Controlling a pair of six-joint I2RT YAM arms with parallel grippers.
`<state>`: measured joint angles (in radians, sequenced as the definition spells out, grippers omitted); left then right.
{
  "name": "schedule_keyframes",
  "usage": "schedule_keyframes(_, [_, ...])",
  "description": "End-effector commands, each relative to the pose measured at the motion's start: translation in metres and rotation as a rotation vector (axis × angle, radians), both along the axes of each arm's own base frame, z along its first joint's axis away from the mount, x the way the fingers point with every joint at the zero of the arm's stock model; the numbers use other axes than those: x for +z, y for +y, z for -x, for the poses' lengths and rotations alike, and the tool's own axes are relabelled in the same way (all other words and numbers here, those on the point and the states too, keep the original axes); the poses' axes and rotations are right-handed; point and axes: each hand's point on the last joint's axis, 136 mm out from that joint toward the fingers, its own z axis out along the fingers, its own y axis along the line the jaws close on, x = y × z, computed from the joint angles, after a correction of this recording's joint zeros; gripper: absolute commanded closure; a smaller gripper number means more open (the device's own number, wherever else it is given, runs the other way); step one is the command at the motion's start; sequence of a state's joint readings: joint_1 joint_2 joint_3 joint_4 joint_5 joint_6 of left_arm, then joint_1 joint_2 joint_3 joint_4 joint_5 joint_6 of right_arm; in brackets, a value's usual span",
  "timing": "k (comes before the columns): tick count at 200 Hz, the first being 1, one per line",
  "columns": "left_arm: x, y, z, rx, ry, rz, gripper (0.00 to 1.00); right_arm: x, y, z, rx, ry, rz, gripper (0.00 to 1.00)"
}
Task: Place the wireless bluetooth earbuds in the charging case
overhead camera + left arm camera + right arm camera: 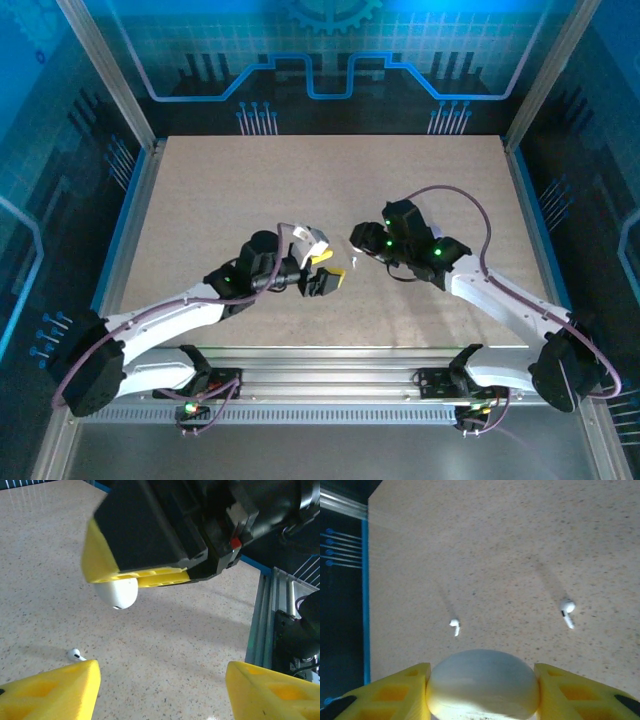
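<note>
The surface [320,200] is a pale beige, finely speckled board edged with a blue strip and aluminium rails. In the right wrist view two white earbuds lie on it well apart, the first earbud [566,612] at 4 o'clock of centre and the second earbud [455,626] at 7 o'clock. In the left wrist view a lone earbud [74,654] lies at 8 o'clock.

Matt, finely speckled beige across the worktop [330,180], smooth and stone-like. Smooth white plastic with a soft sheen on the charging case [482,682]. Glossy white plastic on the earbuds [566,611]. Matt yellow plastic, moulded with hollow pockets, on the left gripper fingers [55,690]. Ribbed, dull silver metal along the rail [330,385] at the worktop's near edge.
</note>
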<state>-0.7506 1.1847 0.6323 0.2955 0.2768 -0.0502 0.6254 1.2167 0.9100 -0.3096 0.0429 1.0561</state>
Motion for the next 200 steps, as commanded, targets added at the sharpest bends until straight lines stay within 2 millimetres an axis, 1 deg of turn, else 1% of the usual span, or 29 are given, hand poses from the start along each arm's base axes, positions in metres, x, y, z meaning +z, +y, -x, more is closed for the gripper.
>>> schedule_keyframes(1, [0.018,-0.009,-0.012,0.033,-0.124,0.027,0.33,0.025,0.009,0.000,0.053,-0.073,-0.086,0.54])
schedule_keyframes(13, [0.019,-0.012,-0.014,0.041,-0.139,0.044,0.35,0.031,0.011,0.001,0.067,-0.091,-0.112,0.54])
schedule_keyframes(24, [0.022,-0.015,-0.014,0.044,-0.152,0.065,0.36,0.042,0.015,0.002,0.086,-0.123,-0.142,0.54])
schedule_keyframes(25, [0.021,-0.015,-0.015,0.045,-0.151,0.066,0.36,0.037,0.014,0.004,0.088,-0.115,-0.138,0.54])
schedule_keyframes(28, [0.023,-0.016,-0.015,0.045,-0.156,0.072,0.36,0.034,0.014,0.006,0.092,-0.111,-0.138,0.54])
schedule_keyframes(74, [0.032,-0.027,-0.016,0.035,-0.220,0.135,0.36,0.043,0.015,0.014,0.115,-0.130,-0.183,0.55])
schedule_keyframes(100, [0.032,-0.022,-0.027,0.111,-0.234,0.138,0.39,0.047,0.014,0.018,0.122,-0.152,-0.210,0.55])
schedule_keyframes(124, [0.034,-0.018,-0.032,0.144,-0.252,0.132,0.39,0.053,0.015,0.022,0.147,-0.173,-0.226,0.54])
schedule_keyframes(145, [0.035,-0.019,-0.030,0.133,-0.259,0.134,0.38,0.058,0.019,0.026,0.182,-0.184,-0.240,0.54])
schedule_keyframes(169, [0.034,-0.022,-0.030,0.124,-0.251,0.142,0.38,0.058,0.021,0.027,0.193,-0.178,-0.247,0.55])
schedule_keyframes(200, [0.038,-0.022,-0.031,0.131,-0.255,0.160,0.44,0.058,0.024,0.028,0.200,-0.176,-0.263,0.55])
